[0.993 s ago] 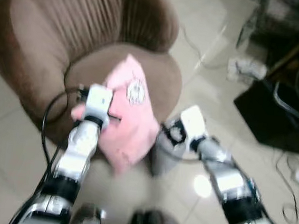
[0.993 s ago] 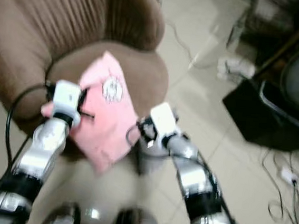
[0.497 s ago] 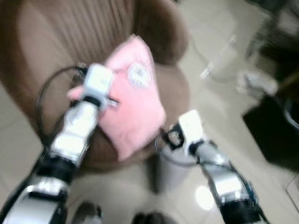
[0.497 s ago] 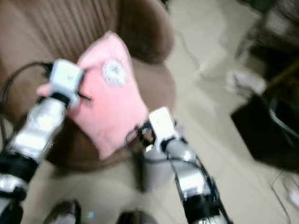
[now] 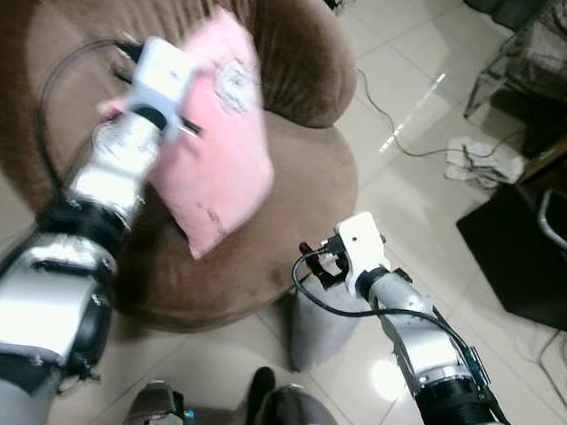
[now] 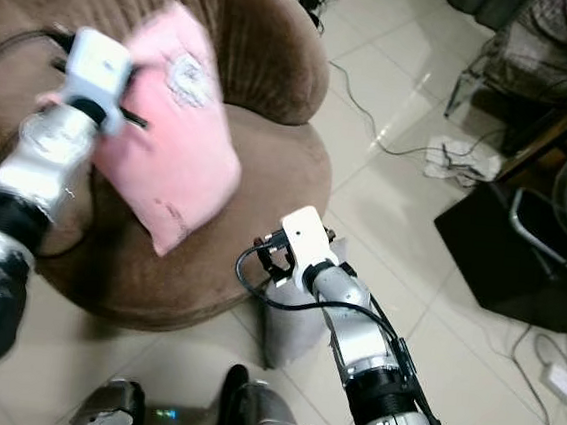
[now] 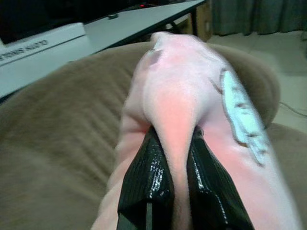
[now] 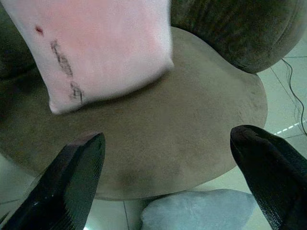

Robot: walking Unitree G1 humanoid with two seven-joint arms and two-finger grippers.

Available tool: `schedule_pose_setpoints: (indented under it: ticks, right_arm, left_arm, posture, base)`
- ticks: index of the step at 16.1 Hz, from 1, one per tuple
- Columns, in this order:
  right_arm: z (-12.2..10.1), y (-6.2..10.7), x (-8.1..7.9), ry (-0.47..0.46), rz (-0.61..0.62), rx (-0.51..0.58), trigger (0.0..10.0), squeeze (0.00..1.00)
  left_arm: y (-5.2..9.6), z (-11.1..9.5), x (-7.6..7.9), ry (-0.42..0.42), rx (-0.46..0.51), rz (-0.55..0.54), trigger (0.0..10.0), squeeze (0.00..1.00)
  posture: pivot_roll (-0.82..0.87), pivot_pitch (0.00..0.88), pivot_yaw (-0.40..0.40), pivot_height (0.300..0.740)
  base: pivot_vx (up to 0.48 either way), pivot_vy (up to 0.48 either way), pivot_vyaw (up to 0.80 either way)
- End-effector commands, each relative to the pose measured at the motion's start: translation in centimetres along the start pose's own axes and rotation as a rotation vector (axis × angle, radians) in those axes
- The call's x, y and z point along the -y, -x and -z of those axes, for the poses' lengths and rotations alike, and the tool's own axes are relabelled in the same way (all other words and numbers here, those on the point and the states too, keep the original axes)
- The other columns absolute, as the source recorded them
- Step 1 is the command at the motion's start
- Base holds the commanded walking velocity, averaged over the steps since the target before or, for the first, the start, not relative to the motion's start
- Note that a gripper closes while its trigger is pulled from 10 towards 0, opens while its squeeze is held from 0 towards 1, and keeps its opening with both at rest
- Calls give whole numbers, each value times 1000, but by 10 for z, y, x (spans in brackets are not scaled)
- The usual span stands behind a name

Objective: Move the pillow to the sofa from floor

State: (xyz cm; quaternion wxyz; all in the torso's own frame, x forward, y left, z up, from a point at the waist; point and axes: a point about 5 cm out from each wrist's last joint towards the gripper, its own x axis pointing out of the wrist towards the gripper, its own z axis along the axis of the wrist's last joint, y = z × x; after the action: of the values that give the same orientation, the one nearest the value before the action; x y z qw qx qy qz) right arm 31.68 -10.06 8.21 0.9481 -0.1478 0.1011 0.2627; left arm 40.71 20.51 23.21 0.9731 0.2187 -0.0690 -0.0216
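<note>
Brown sofa [image 5: 297, 174] was ahead; the pink pillow [image 5: 215, 146] had been lifted higher over its seat, pinched in the closed left pincer [image 7: 175, 191]. Right pincer [image 8: 168, 172] was spread wide, empty. Release judged next.

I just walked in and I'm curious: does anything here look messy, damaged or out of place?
Some things do. The pink pillow hangs tilted over the brown sofa, pinched by the left gripper, with dark marks near its lower corner. A grey cushion lies on the floor by the sofa's base, and loose cables trail across the tiles.
</note>
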Motion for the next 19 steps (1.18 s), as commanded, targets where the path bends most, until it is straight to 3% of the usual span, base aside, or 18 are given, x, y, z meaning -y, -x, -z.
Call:
schedule_pose_setpoints:
  ticks: [1, 4, 7, 8, 9, 12, 14, 19]
  right_arm:
    - [7, 4, 5, -15, 22, -17, 10000, 0]
    - [11, 8, 5, -28, 41, -21, 10000, 0]
    - [12, 10, 6, -28, 44, -26, 10000, 0]
    - [12, 10, 6, -28, 45, -28, 10000, 0]
    - [12, 10, 6, -27, 47, -28, 10000, 0]
    - [13, 13, 8, -24, 53, -31, 10000, 0]
    - [14, 14, 10, -21, 57, -34, 10000, 0]
    - [13, 14, 11, -13, 53, -38, 10000, 0]
  left_arm:
    - [-4, -9, 0, -28, 26, 12, 0, 0]
    - [-4, 1, -22, -95, -72, -43, 0, 0]
    - [1, 17, -36, -107, -188, -106, 0, 0]
    - [3, 23, -38, -111, -221, -120, 10000, 0]
    - [6, 28, -42, -96, -244, -150, 10000, 1000]
    - [12, 40, -46, -75, -292, -198, 10000, 1000]
    - [11, 34, -53, -59, -274, -235, 10000, 1000]
    - [0, -18, -86, -73, -125, -350, 10000, 1000]
  posture:
    - [-8, 216, -163, 740]
    - [-27, 216, -154, 740]
    - [-30, 216, -154, 740]
    - [-30, 216, -154, 740]
    - [-42, 218, -157, 740]
    - [-54, 222, -164, 740]
    - [-56, 223, -169, 740]
    - [-44, 224, -181, 740]
  base:
    - [0, 0, 0]
    - [0, 0, 0]
    - [0, 0, 0]
    - [0, 0, 0]
    - [0, 0, 0]
    - [0, 0, 0]
    - [0, 0, 0]
    - [0, 0, 0]
